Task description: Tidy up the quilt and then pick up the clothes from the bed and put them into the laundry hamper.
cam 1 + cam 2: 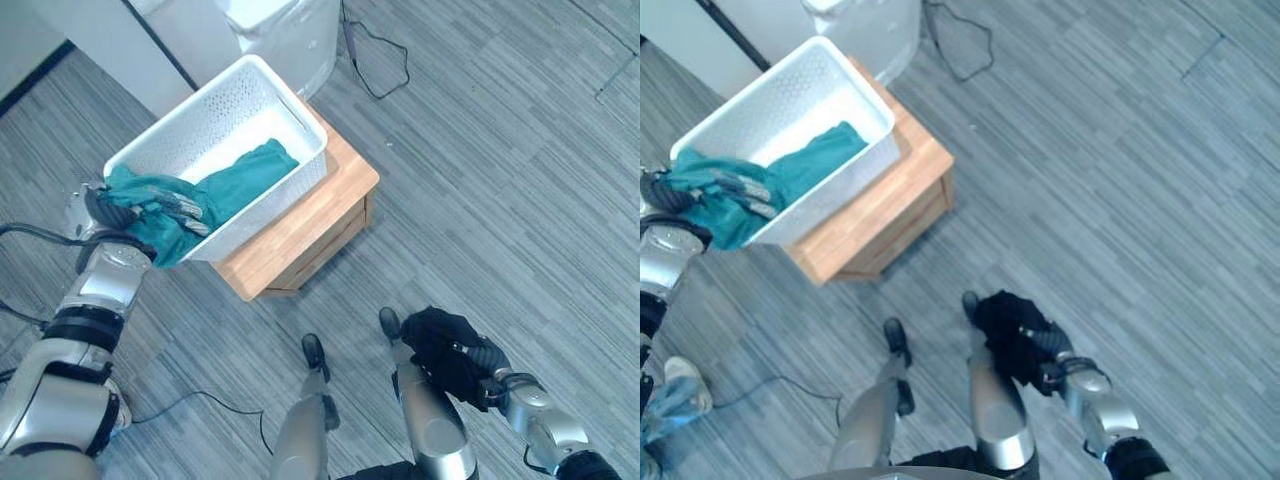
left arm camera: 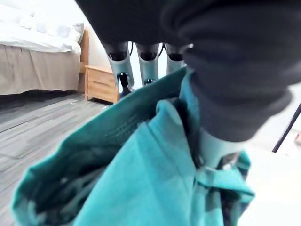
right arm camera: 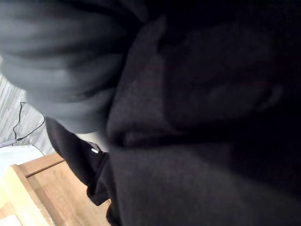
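A teal garment (image 1: 245,175) lies partly inside the white perforated laundry hamper (image 1: 290,110) and hangs over its near left rim. My left hand (image 1: 168,205) is at that rim, with its fingers over the bunched teal cloth (image 2: 141,179) and opening. Low at the right, away from the hamper, my right hand (image 1: 487,362) is shut on a black garment (image 1: 440,340). The same black cloth (image 3: 197,117) shows up close in the right wrist view.
The hamper stands on a low wooden nightstand (image 1: 330,200) on grey plank flooring. A white unit (image 1: 290,30) stands just behind it. The left wrist view shows the bed (image 2: 33,42) and a second nightstand (image 2: 101,82). A person's leg and shoe (image 1: 675,395) are at the lower left.
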You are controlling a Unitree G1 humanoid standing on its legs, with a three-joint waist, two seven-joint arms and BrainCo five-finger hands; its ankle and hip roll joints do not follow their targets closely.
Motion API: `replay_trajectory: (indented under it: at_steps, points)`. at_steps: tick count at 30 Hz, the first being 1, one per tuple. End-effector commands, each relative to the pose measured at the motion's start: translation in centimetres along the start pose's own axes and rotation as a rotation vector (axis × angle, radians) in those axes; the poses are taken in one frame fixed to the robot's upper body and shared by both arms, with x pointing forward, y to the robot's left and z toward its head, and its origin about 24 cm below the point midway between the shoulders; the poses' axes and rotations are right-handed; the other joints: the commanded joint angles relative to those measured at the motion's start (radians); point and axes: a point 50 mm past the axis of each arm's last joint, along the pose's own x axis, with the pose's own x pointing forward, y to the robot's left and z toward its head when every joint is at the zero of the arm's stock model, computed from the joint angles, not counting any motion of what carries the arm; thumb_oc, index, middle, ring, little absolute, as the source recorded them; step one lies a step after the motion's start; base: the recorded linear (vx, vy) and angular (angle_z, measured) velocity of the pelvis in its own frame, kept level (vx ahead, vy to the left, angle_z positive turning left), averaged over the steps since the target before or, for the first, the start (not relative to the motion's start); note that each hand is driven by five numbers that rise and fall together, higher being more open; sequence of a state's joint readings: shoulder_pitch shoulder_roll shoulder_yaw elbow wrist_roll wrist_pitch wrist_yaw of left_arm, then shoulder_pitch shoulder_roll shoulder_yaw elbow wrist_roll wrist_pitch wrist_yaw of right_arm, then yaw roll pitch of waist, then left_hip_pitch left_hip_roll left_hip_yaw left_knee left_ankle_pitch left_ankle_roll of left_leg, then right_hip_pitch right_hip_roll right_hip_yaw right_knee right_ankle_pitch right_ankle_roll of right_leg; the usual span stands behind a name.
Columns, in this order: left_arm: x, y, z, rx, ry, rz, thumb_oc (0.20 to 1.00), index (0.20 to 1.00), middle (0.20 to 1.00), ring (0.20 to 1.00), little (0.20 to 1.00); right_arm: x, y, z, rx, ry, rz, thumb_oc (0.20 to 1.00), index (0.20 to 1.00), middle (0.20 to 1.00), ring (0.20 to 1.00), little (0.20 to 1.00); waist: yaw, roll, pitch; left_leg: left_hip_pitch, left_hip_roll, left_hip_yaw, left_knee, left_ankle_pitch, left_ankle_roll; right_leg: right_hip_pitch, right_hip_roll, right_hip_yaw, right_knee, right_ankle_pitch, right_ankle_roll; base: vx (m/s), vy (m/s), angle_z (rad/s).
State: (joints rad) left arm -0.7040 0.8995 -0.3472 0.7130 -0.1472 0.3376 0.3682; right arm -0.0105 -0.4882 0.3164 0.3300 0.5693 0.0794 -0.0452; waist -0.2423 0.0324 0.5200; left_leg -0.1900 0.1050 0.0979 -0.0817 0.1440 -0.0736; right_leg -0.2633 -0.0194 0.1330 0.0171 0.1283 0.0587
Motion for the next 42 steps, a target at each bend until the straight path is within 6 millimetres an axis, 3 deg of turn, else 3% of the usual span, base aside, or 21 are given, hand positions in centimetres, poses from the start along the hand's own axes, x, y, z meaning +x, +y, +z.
replay_trajectory:
  at_steps: [1,8,10,13,17,20,22,23,24,26,27,29,30,31,34,35,36,38,39,42]
  points:
    - [0.8,2.1,1.9,0.025,-0.067,0.078,1.0,1.0,1.0,1.0,1.0,-0.5,1.0,0.9,0.058,-0.085,0.059,0.2,0.2,0.2,0.2,0.2,0.0,-0.042,-0.059,-0.002,0.054,-0.025,0.098,-0.064,-0.006,-0.066,-0.039,0.045,0.11,-0.043,0.048,-0.04,0.015,0.01]
    - [0.5,2.5,3.7,-0.084,-0.158,0.129,1.0,1.0,1.0,1.0,1.0,-0.6,0.6,0.7,0.08,-0.078,0.041,0.2,0.2,0.2,0.2,0.2,0.0,-0.044,-0.071,0.046,0.041,-0.009,0.077,-0.07,-0.001,-0.015,-0.054,0.043,0.097,-0.049,0.052,-0.01,0.007,0.0]
    - [0.1,3.5,5.7,-0.231,-0.248,0.166,1.0,1.0,1.0,1.0,1.0,-0.7,0.2,0.3,0.102,-0.073,0.001,0.2,0.2,0.2,0.2,0.2,0.001,-0.041,-0.099,0.093,0.032,-0.005,0.057,-0.078,0.003,0.034,-0.064,0.039,0.076,-0.054,0.055,0.03,0.025,0.07]
    - [-0.5,3.8,7.1,-0.352,-0.317,0.19,1.0,1.0,1.0,1.0,1.0,-0.8,-0.1,0.4,0.13,-0.093,-0.053,0.2,0.2,0.2,0.2,0.2,0.004,-0.04,-0.124,0.123,0.022,0.0,0.051,-0.09,0.009,0.063,-0.068,0.039,0.062,-0.055,0.058,0.04,0.022,0.05]
    - [-3.2,2.6,7.0,-0.49,-0.414,0.139,1.0,1.0,1.0,1.0,1.0,-0.8,-1.9,2.1,0.13,-0.19,-0.177,0.2,0.2,0.2,0.2,0.2,0.035,-0.045,-0.184,0.18,0.009,-0.011,0.062,-0.12,0.018,0.13,-0.077,0.044,0.035,-0.05,0.061,0.1,0.036,-0.06]
    - [-6.5,-1.6,2.8,-0.496,-0.377,-0.028,1.0,1.0,1.0,1.0,1.0,-1.0,-3.8,5.7,0.107,-0.326,-0.262,0.2,0.2,0.2,0.2,0.2,0.093,-0.05,-0.242,0.231,0.002,-0.044,0.07,-0.145,0.023,0.203,-0.091,0.04,0.003,-0.05,0.059,0.15,0.02,-0.09]
    - [-7.4,-2.9,1.5,-0.493,-0.342,-0.079,1.0,1.0,1.0,1.0,1.0,-1.1,-4.1,6.6,0.098,-0.358,-0.27,0.2,0.2,0.2,0.2,0.2,0.106,-0.049,-0.256,0.245,0.001,-0.051,0.069,-0.151,0.024,0.222,-0.094,0.038,-0.006,-0.051,0.059,0.1,0.043,0.01]
    - [-9.6,-6.0,-2.1,-0.477,-0.249,-0.166,1.0,1.0,1.0,1.0,1.0,-1.2,-4.7,9.4,0.073,-0.435,-0.272,0.2,0.2,0.2,0.2,0.2,0.144,-0.05,-0.282,0.268,-0.003,-0.074,0.064,-0.159,0.024,0.255,-0.102,0.03,-0.021,-0.053,0.057,0.11,0.077,0.04]
    - [-10.3,-7.0,-3.5,-0.479,-0.201,-0.202,1.0,1.0,1.0,1.0,1.0,-1.3,-4.9,10.5,0.057,-0.464,-0.268,0.2,0.2,0.2,0.2,0.2,0.159,-0.049,-0.292,0.276,-0.004,-0.083,0.059,-0.16,0.023,0.266,-0.105,0.026,-0.026,-0.053,0.057,0.11,0.08,0.01]
    - [-11.4,-8.3,-5.4,-0.502,-0.132,-0.238,1.0,1.0,1.0,1.0,1.0,-1.3,-4.9,11.9,0.021,-0.497,-0.256,0.2,0.2,0.2,0.2,0.2,0.18,-0.049,-0.302,0.283,-0.007,-0.096,0.055,-0.163,0.024,0.28,-0.11,0.021,-0.033,-0.054,0.056,0.05,0.077,0.13]
    - [-12.7,-9.8,-7.5,-0.518,-0.034,-0.268,1.0,1.0,1.0,1.0,1.0,-1.3,-4.5,13.9,-0.036,-0.541,-0.226,0.2,0.2,0.2,0.2,0.2,0.21,-0.052,-0.315,0.289,-0.012,-0.113,0.045,-0.163,0.023,0.29,-0.116,0.013,-0.041,-0.054,0.057,0.04,0.119,0.28]
    - [-13.9,-10.8,-9.7,-0.548,0.053,-0.293,1.0,1.0,1.0,1.0,1.0,-1.0,-3.9,16.7,-0.095,-0.585,-0.201,0.2,0.2,0.2,0.2,0.2,0.245,-0.06,-0.318,0.286,-0.017,-0.13,0.042,-0.16,0.018,0.292,-0.126,-0.004,-0.045,-0.051,0.061,-0.03,0.126,0.23]
    - [-14.5,-11.5,-10.7,-0.57,0.096,-0.312,1.0,1.0,1.0,1.0,1.0,-0.8,-3.0,19.3,-0.153,-0.629,-0.182,0.2,0.2,0.2,0.2,0.2,0.273,-0.067,-0.307,0.27,-0.02,-0.144,0.048,-0.158,0.014,0.279,-0.131,-0.017,-0.038,-0.046,0.064,-0.08,0.088,0.32]
    - [-14.5,-11.5,-10.7,-0.572,0.096,-0.31,1.0,1.0,1.0,1.0,1.0,-0.8,-3.0,19.4,-0.154,-0.631,-0.181,0.2,0.2,0.2,0.2,0.2,0.271,-0.067,-0.307,0.268,-0.021,-0.144,0.049,-0.158,0.014,0.278,-0.131,-0.017,-0.037,-0.047,0.064,-0.14,0.091,0.37]
    - [-14.8,-12.0,-11.2,-0.602,0.126,-0.336,1.0,1.0,1.0,1.0,1.0,-0.9,-1.2,23.9,-0.225,-0.725,-0.157,0.2,0.2,0.2,0.2,0.2,0.309,-0.073,-0.263,0.224,-0.027,-0.166,0.078,-0.157,0.014,0.244,-0.142,-0.037,-0.013,-0.039,0.073,-0.16,0.067,0.35]
    - [-14.8,-12.3,-11.0,-0.621,0.127,-0.349,1.0,1.0,1.0,1.0,1.0,-1.3,-0.1,26.4,-0.266,-0.786,-0.141,0.2,0.2,0.2,0.2,0.2,0.327,-0.075,-0.232,0.192,-0.031,-0.175,0.1,-0.156,0.015,0.222,-0.149,-0.045,0.0,-0.033,0.077,-0.17,0.063,0.28]
    - [-14.7,-12.4,-10.9,-0.622,0.124,-0.351,1.0,1.0,1.0,1.0,1.0,-1.4,0.1,26.7,-0.27,-0.796,-0.136,0.2,0.2,0.2,0.2,0.2,0.328,-0.076,-0.228,0.185,-0.032,-0.177,0.105,-0.156,0.015,0.218,-0.15,-0.047,0.003,-0.032,0.078,-0.21,0.075,0.24]
    - [-14.7,-12.7,-9.6,-0.649,0.083,-0.376,1.0,1.0,1.0,1.0,1.0,-2.3,1.6,29.9,-0.306,-0.884,-0.115,0.2,0.2,0.2,0.2,0.2,0.349,-0.068,-0.174,0.13,-0.047,-0.196,0.14,-0.152,0.018,0.177,-0.156,-0.054,0.029,-0.028,0.081,-0.19,0.106,0.24]
    - [-14.7,-12.8,-9.5,-0.651,0.078,-0.379,1.0,1.0,1.0,1.0,1.0,-2.4,1.8,30.1,-0.311,-0.89,-0.112,0.2,0.2,0.2,0.2,0.2,0.35,-0.067,-0.17,0.125,-0.048,-0.198,0.143,-0.152,0.018,0.174,-0.156,-0.055,0.032,-0.028,0.081,-0.22,0.133,0.34]
    - [-14.6,-12.5,-6.2,-0.698,-0.039,-0.399,1.0,1.0,1.0,1.0,1.0,-3.1,4.3,32.9,-0.465,-0.97,-0.129,0.2,0.2,0.2,0.2,0.2,0.396,-0.048,-0.072,0.033,-0.07,-0.22,0.176,-0.137,0.022,0.121,-0.187,-0.083,0.037,-0.011,0.09,-0.19,0.072,0.25]
